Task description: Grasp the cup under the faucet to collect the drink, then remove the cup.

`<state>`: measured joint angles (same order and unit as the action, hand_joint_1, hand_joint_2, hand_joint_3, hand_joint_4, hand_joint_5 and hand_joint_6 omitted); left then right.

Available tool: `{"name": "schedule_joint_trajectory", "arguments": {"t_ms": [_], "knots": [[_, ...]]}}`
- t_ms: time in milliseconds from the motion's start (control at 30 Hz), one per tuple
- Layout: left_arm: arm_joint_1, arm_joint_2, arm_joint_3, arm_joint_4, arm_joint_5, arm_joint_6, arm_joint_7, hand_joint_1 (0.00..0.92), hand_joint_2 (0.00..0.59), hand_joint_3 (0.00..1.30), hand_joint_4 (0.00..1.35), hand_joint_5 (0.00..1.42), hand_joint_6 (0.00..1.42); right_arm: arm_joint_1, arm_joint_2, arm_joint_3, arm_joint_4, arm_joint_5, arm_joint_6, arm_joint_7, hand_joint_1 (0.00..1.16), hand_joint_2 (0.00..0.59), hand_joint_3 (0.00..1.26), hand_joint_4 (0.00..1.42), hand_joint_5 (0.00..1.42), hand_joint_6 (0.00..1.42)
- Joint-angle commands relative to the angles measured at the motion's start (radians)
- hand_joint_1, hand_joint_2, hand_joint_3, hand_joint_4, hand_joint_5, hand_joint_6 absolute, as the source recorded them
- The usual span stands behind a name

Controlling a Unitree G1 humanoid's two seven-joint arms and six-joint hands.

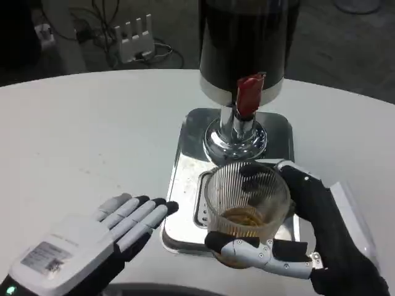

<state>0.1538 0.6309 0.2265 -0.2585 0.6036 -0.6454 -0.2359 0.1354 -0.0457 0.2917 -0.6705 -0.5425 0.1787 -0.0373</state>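
Head view. My right robot hand (pixel 308 237) is wrapped around the cup (pixel 247 203): the thumb crosses the near side low down, the other fingers curl behind the far wall. The cup is clear, ribbed, upright, with a shallow layer of amber drink at the bottom. It sits over the silver drip tray (pixel 185 179), just in front of the chrome faucet (pixel 237 126) with its red lever (pixel 249 94). The dark dispenser tank (pixel 244 43) stands above. My left robot hand (pixel 126 219) hovers flat above the white counter (pixel 92 135), fingers extended and holding nothing, fingertips near the tray's left edge in the view, but I cannot tell whether they touch it.
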Motion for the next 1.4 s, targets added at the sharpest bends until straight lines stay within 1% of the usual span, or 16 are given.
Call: {"name": "schedule_joint_trajectory", "arguments": {"t_ms": [33,100,233,367,500,667,833,1033,1400], "knots": [[0.041,0.011,0.005,-0.065,0.034,0.033,0.002,0.0,0.057,0.0,0.0,0.0,0.0,0.031,-0.005,-0.008,-0.088,-0.009,0.02,0.037,0.89,0.089,0.88,0.99,1.2,1.38],[0.057,0.012,0.005,-0.093,0.049,0.05,0.001,0.0,0.059,0.0,0.0,0.0,0.0,0.045,-0.003,-0.016,-0.111,-0.004,0.027,0.053,0.89,0.089,0.88,0.99,1.2,1.38],[0.08,0.004,0.0,-0.138,0.059,0.085,-0.002,0.0,0.07,0.0,0.0,0.0,0.0,0.083,-0.018,-0.016,-0.17,-0.026,0.019,0.073,0.89,0.088,0.88,0.99,1.2,1.38],[0.09,-0.009,-0.018,-0.174,0.066,0.122,-0.009,0.0,0.077,0.0,0.0,0.0,0.0,0.093,-0.015,-0.01,-0.191,-0.024,0.021,0.082,0.88,0.088,0.88,0.99,1.2,1.38],[0.097,-0.013,-0.036,-0.205,0.076,0.144,-0.007,0.0,0.077,0.0,0.0,0.0,0.0,0.096,-0.021,-0.007,-0.214,-0.033,0.027,0.105,0.88,0.088,0.88,0.99,1.2,1.38],[0.101,-0.018,-0.04,-0.241,0.084,0.168,-0.007,0.0,0.078,0.0,0.0,0.0,0.0,0.093,-0.031,-0.004,-0.219,-0.049,0.022,0.124,0.88,0.088,0.87,0.99,1.2,1.38],[0.1,-0.022,-0.046,-0.267,0.079,0.2,-0.016,0.0,0.078,0.0,0.0,0.0,0.0,0.089,-0.024,-0.001,-0.221,-0.051,0.03,0.133,0.88,0.088,0.88,0.99,1.2,1.38],[0.098,-0.02,-0.055,-0.283,0.075,0.227,-0.024,0.0,0.081,0.0,0.0,0.0,0.0,0.078,-0.033,-0.005,-0.224,-0.066,0.023,0.149,0.88,0.088,0.88,0.99,1.2,1.38],[0.101,-0.015,-0.061,-0.281,0.068,0.241,-0.028,0.0,0.081,0.0,0.0,0.0,0.0,0.076,-0.031,-0.01,-0.223,-0.071,0.021,0.152,0.88,0.088,0.88,0.99,1.2,1.38]]}}
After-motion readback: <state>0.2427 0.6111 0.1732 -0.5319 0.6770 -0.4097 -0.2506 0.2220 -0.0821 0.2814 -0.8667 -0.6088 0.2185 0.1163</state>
